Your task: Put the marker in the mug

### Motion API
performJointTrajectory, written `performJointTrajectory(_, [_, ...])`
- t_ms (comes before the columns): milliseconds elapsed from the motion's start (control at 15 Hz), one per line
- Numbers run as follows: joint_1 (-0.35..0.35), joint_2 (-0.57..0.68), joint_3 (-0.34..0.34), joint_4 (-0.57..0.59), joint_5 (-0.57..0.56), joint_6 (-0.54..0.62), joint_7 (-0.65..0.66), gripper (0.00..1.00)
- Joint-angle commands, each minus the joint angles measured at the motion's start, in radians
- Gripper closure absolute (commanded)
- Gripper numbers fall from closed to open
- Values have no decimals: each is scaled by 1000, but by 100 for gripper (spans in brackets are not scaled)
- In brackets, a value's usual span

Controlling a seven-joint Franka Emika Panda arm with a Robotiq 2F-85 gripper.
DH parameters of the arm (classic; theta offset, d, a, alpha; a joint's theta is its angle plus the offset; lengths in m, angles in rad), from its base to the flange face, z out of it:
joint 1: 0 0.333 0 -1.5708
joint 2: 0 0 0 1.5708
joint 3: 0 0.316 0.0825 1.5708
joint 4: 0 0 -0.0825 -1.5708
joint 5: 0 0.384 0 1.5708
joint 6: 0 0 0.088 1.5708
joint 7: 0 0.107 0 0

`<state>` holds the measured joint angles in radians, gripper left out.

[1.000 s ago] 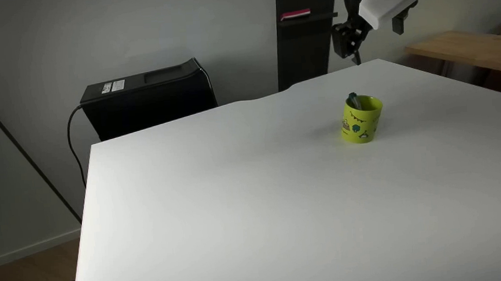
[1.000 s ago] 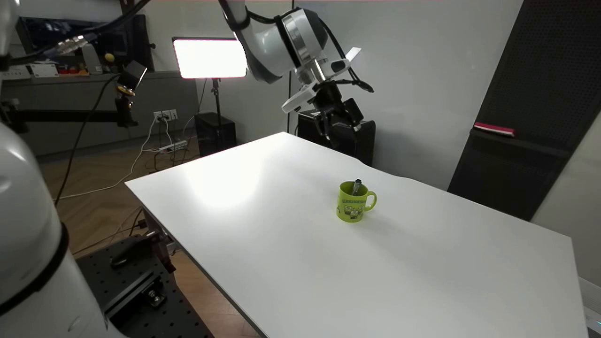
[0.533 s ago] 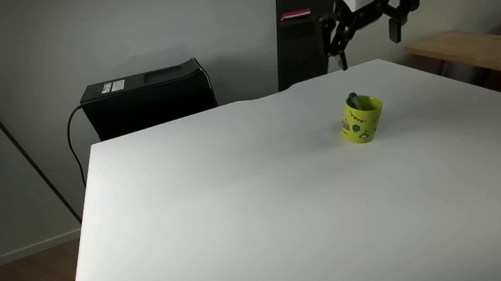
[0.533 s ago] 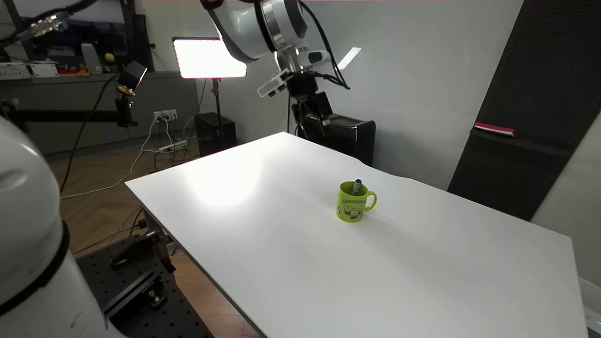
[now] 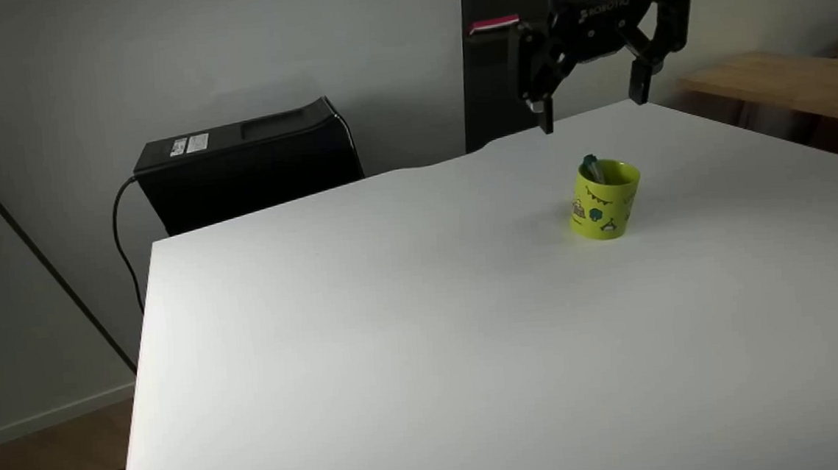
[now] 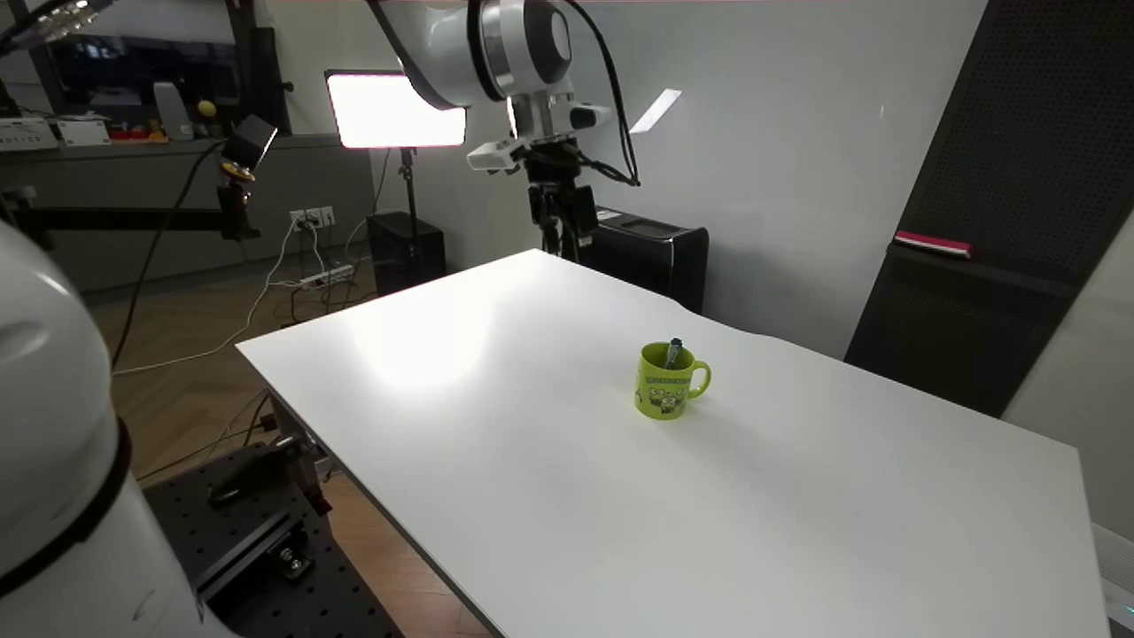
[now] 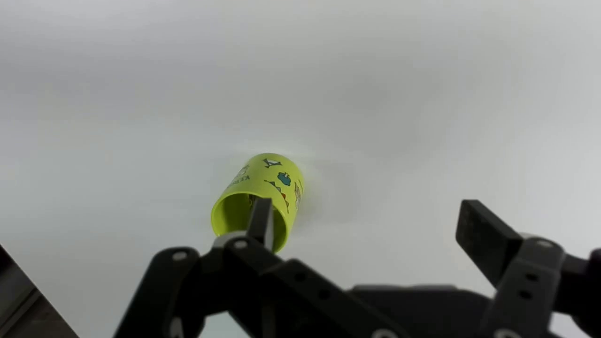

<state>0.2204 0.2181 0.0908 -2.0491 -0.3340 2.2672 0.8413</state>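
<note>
Spread wide and drawn off, with the job apparently done

Over the last second, swung left in both exterior views and straightened from a tilt, bringing the hand (image 5: 593, 109) to point almost straight down, high above the counter (image 5: 398, 354). Showed fingers (image 7: 259, 218) spread wide, with nothing held between them. Brought no change to the marker (image 6: 673, 354), inside the mug (image 6: 662, 394) and leaning at the rim with its dark end poking out, nor to the mug itself, upright on the counter.

In the wrist view, saw part of the hand crossing the mug's mouth by line of sight; in both exterior views, found it well apart from mug and marker alike. Could not make out the marker for sure from the wrist. From all this, judged the placing complete, with only a retreat left to finish.

As for edges, found the mug well inside the counter's border, with a wavy edge lying beyond it on the far side in both exterior views. Past that edge, noted a black box (image 5: 248, 169) and a dark cabinet (image 6: 1001, 204), each partly overlapped by the hand in an exterior view, at a depth hard to tell. Toward the near side, had broad white surface and so, by judgement, ample room for swinging or lowering. Would have done best to keep high, though: risked, with any low sweep back over the mug, clipping the marker's raised end and tipping both.
</note>
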Motion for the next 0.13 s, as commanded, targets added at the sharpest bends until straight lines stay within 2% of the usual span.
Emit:
performJointTrajectory(0, [5,-1,-5,-1,4,0,-4,0])
performJointTrajectory(67, [4,-2,-5,-2,5,0,-5,0])
